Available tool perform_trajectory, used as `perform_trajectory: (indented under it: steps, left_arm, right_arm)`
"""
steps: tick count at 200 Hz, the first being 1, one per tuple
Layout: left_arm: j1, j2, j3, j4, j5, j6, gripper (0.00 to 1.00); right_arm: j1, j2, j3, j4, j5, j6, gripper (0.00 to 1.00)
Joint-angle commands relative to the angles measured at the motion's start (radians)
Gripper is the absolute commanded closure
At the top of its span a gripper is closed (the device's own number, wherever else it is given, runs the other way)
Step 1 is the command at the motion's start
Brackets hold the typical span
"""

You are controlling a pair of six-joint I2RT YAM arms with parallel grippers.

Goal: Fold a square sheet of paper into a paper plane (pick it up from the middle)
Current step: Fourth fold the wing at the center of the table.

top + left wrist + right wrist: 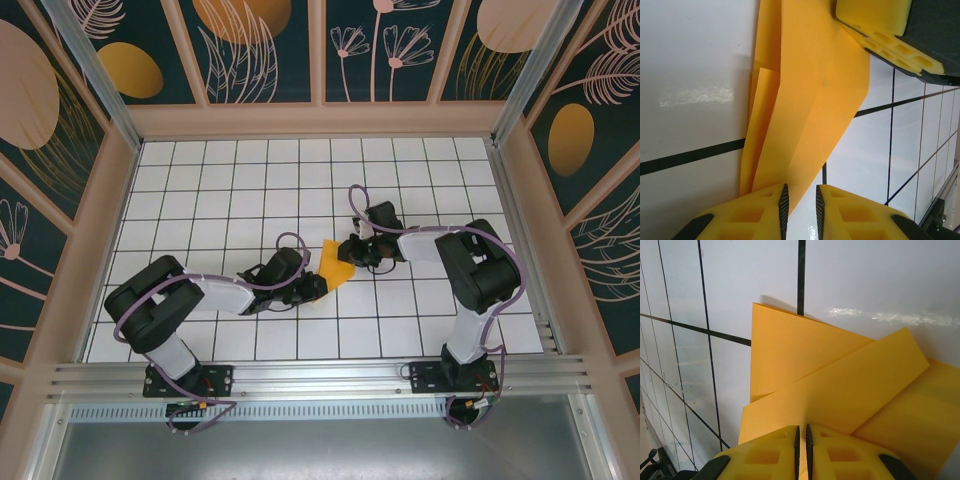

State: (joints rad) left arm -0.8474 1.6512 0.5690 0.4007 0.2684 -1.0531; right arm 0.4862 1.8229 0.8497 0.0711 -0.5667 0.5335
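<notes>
The square sheet of paper (336,262) is orange-yellow and folded into a layered, pointed shape. It lies on the white grid table, between my two grippers. My right gripper (352,250) is slightly open over one edge of the paper (840,385); its jaws (801,450) are almost together with paper visible through the slit. One of its yellow fingers (880,20) shows at the paper's far end. My left gripper (318,287) sits at the opposite, pointed end (810,100). Its jaws (800,210) stand slightly apart, and the paper's tip lies against the left pad.
The table (220,190) is white tiles with black grid lines. Wooden-framed walls with a dark leaf pattern enclose the far side and both flanks. An aluminium rail (320,375) runs along the near edge by the arm bases. Both arms reach in toward the middle.
</notes>
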Motion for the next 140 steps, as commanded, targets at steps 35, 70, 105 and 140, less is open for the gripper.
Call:
perform_trajectory:
  steps: [35,70,105,140]
  left_arm:
    - [-0.004,-0.005,-0.021,-0.045,-0.006,-0.018,0.74]
    - [-0.006,0.005,-0.046,-0.063,0.011,-0.017,0.74]
    - [-0.012,-0.024,-0.063,-0.136,0.007,-0.004,0.75]
    - [-0.018,-0.076,-0.090,-0.201,0.003,-0.006,0.73]
  right_arm:
    - [0.000,0.054,-0.011,-0.064,0.076,-0.010,0.84]
    - [0.000,0.058,-0.010,-0.064,0.077,-0.010,0.84]
    - [-0.001,0.059,-0.010,-0.069,0.079,-0.012,0.84]
    - [-0.001,0.064,-0.009,-0.071,0.080,-0.012,0.84]
